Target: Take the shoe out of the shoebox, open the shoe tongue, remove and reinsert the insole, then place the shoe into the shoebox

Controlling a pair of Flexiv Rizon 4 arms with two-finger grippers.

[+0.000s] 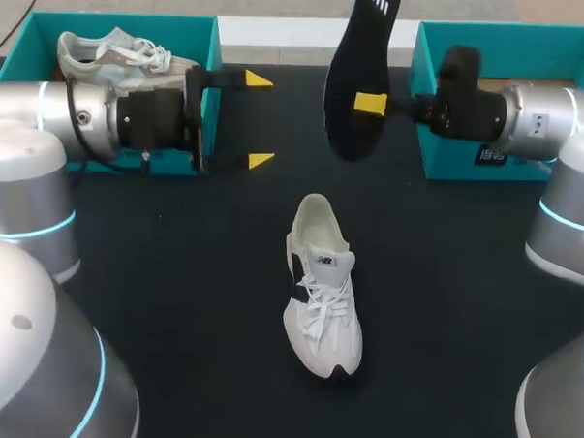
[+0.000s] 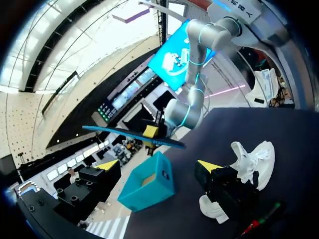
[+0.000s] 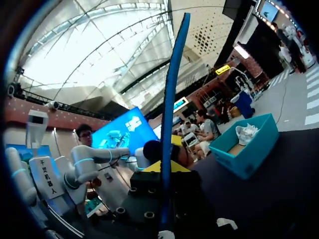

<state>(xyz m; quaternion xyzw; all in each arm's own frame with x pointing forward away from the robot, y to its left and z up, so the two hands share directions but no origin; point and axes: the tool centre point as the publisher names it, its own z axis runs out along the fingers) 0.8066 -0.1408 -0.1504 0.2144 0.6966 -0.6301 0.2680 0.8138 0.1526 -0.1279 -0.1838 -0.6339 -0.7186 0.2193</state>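
Observation:
A white sneaker (image 1: 323, 288) lies on the black table, toe toward me. The black insole (image 1: 362, 67) hangs upright in the air above the table's far middle, and my right gripper (image 1: 370, 103) is shut on its edge. In the right wrist view the insole (image 3: 172, 109) shows edge-on between the fingers of the right gripper (image 3: 167, 167). My left gripper (image 1: 259, 120) stands open and empty left of the insole, beside the left box. From the left wrist, the left gripper (image 2: 158, 165) faces the edge-on insole (image 2: 129, 133), with the sneaker (image 2: 256, 159) partly hidden behind one finger.
A teal shoebox (image 1: 136, 20) at the back left holds a second grey-white sneaker (image 1: 115, 51). Another teal shoebox (image 1: 450, 158) stands at the back right under my right wrist; it also shows in the left wrist view (image 2: 149, 181).

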